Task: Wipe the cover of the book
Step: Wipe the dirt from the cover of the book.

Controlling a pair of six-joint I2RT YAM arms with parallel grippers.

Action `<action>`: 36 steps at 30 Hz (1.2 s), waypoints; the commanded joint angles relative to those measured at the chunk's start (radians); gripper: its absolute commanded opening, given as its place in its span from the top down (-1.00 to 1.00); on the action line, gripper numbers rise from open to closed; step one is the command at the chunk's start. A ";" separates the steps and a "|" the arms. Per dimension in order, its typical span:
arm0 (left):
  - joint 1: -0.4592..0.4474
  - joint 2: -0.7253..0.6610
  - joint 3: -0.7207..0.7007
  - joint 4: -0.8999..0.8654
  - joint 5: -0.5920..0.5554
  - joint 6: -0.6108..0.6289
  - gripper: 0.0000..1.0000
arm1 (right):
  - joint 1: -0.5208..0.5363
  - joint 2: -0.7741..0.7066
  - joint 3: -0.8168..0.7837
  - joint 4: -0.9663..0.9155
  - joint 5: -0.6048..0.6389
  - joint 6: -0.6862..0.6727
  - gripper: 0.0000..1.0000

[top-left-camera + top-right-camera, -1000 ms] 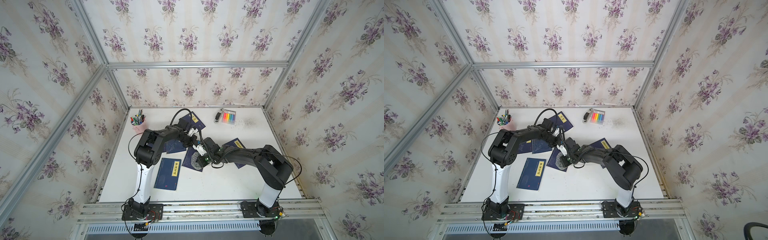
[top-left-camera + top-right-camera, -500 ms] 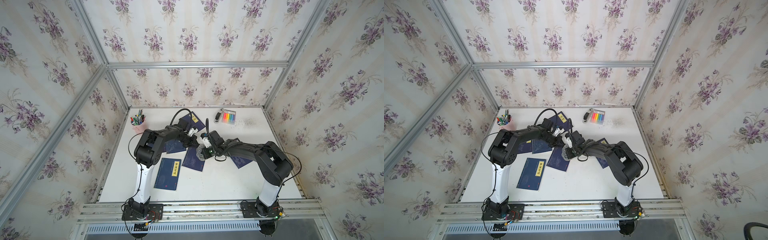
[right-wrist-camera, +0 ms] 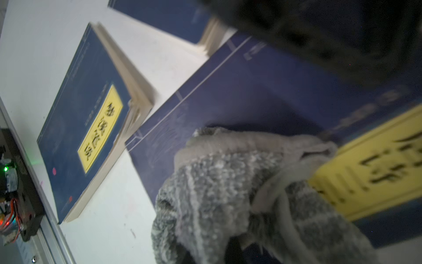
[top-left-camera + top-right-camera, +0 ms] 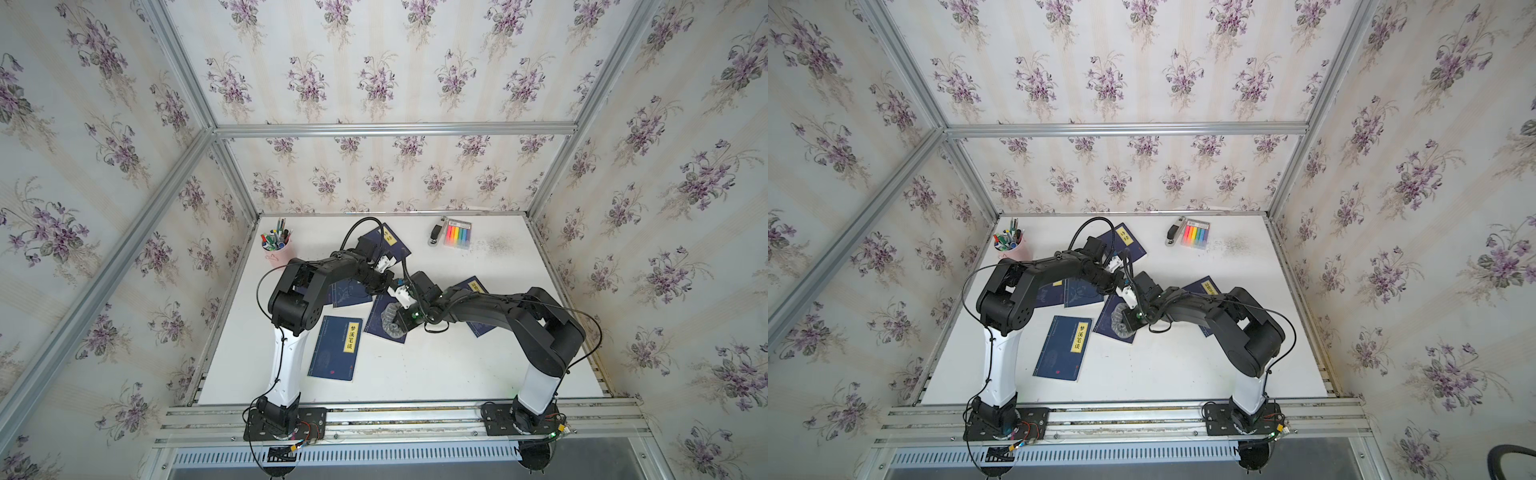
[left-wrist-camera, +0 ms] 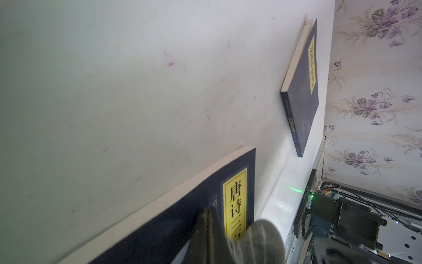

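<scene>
Now, mid-frame, right jaws grip the cloth (image 4: 389, 320) on the book (image 3: 251, 91), closed left jaws pinning it; if they slip, it skids.

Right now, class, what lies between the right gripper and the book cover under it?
A grey cloth, gripped by the right gripper, rests on the book cover; the right wrist view shows it.
</scene>
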 commanded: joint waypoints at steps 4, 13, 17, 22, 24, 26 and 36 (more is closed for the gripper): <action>-0.001 0.029 -0.016 -0.099 -0.262 0.007 1.00 | -0.095 0.035 0.018 0.015 0.069 0.029 1.00; -0.018 -0.155 -0.157 0.064 -0.276 0.005 1.00 | -0.094 0.044 0.009 0.023 0.035 0.009 1.00; -0.017 -0.237 -0.206 0.041 -0.312 0.004 1.00 | -0.098 0.055 0.014 0.017 0.034 0.002 1.00; -0.025 -0.307 -0.279 0.042 -0.336 -0.043 1.00 | -0.113 0.040 0.023 0.014 0.029 -0.004 1.00; -0.034 -0.359 -0.325 0.050 -0.357 -0.054 1.00 | -0.118 0.040 0.029 0.013 0.025 -0.007 1.00; -0.043 -0.420 -0.377 0.048 -0.367 -0.058 1.00 | -0.122 0.045 0.038 0.011 0.025 -0.009 1.00; -0.107 -0.501 -0.512 0.042 -0.428 -0.103 1.00 | -0.141 0.056 0.047 0.012 0.039 0.009 1.00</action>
